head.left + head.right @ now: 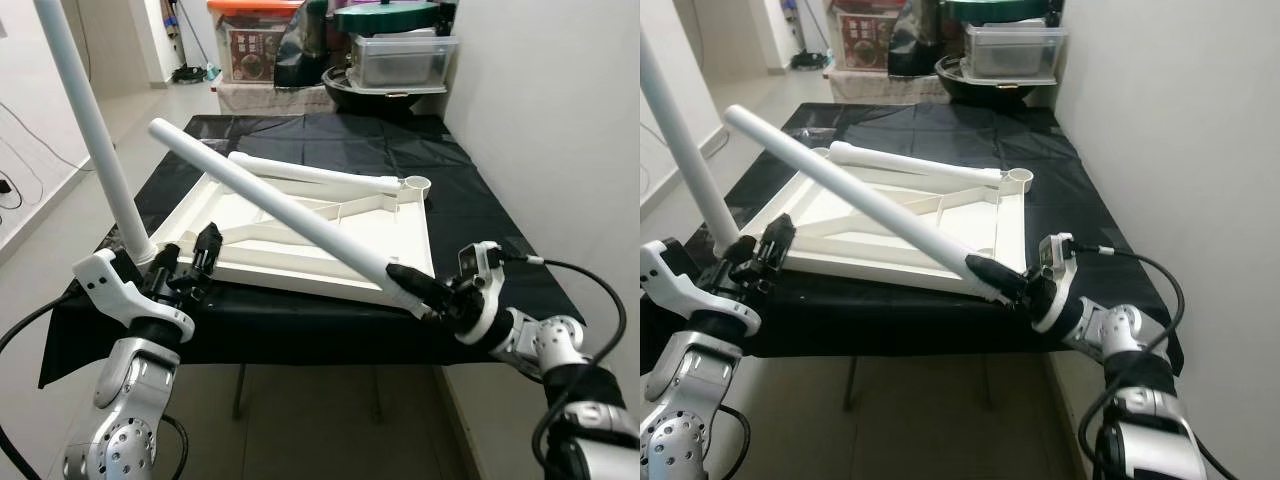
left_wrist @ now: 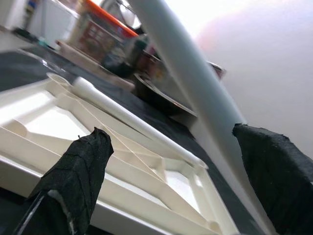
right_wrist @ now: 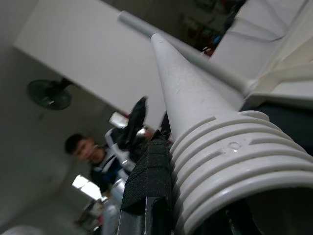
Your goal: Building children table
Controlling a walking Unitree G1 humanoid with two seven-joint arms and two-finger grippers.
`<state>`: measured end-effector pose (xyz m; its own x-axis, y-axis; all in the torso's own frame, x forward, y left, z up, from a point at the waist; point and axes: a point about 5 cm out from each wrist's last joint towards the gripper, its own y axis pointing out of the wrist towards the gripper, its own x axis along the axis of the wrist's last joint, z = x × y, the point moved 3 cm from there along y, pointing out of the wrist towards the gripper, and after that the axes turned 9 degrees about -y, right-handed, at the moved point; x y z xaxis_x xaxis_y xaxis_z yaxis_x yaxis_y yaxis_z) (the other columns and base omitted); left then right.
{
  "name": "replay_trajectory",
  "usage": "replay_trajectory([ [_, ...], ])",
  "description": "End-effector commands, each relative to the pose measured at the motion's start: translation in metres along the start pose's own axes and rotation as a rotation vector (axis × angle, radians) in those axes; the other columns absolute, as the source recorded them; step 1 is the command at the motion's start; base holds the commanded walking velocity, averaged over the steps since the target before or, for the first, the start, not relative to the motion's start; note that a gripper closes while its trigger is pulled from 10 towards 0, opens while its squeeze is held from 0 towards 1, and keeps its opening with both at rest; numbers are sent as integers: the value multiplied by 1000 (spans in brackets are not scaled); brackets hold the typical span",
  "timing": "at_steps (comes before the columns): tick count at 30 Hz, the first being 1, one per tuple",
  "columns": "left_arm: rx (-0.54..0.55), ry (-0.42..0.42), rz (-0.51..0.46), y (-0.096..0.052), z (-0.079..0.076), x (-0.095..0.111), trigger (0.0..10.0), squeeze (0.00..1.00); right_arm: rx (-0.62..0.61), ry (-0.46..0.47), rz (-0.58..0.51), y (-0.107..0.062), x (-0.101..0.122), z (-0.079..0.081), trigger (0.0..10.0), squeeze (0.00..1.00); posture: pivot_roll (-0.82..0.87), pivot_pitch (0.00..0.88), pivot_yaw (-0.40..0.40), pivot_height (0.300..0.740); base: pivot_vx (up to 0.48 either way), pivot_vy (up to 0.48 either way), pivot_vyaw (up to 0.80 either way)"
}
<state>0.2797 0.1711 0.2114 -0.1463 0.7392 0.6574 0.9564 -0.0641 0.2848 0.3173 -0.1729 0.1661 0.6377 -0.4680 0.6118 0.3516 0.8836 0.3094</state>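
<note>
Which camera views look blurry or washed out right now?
Right wrist view: threaded end of the table leg is sharp, background behind it blurred. Left wrist view: bright wall glare, scene behind the black fingers slightly blurred. Both eye views sharp, evenly lit.

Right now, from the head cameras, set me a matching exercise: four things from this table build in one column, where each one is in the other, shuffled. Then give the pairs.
Things
1. Leg held by the right gripper
2. Leg by the left gripper
3. Third leg
4. Clear plastic bin

Places
A. Stacked beyond the far end of the black-covered table
B. Standing up from the near left corner of the white tabletop
C. Slanting up across the tabletop from its near right corner
D. Lying flat along the tabletop's far edge

Pairs: 1-C, 2-B, 3-D, 4-A
</note>
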Motion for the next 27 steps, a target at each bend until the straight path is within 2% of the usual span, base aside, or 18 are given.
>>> replay_trajectory([
  [1,-39,-17,27,-1,-4,0,10000,0,50,3,28,2,-4,9,0,0,45,0,-11,740,0,0,0],
  [6,-72,-62,29,0,-9,5,10000,0,68,17,78,1,-15,14,0,0,45,0,-11,740,0,0,0],
  [10,-83,-68,25,1,-10,8,10000,0,74,21,100,2,-19,15,0,0,45,0,-11,740,0,0,0],
  [12,-120,-102,14,1,-14,14,10000,0,96,34,134,4,-28,20,0,0,49,0,-11,740,0,0,0],
  [17,-149,-135,-3,-1,-17,19,10000,0,116,43,153,6,-32,26,0,0,49,0,-11,740,0,0,0],
  [23,-238,-231,-25,-3,-27,29,10000,0,131,53,192,9,-40,30,0,0,49,0,-11,740,0,0,0],
  [27,-240,-253,-29,-5,-26,31,10000,0,143,52,193,10,-40,32,0,0,49,0,-11,740,0,0,0],
])
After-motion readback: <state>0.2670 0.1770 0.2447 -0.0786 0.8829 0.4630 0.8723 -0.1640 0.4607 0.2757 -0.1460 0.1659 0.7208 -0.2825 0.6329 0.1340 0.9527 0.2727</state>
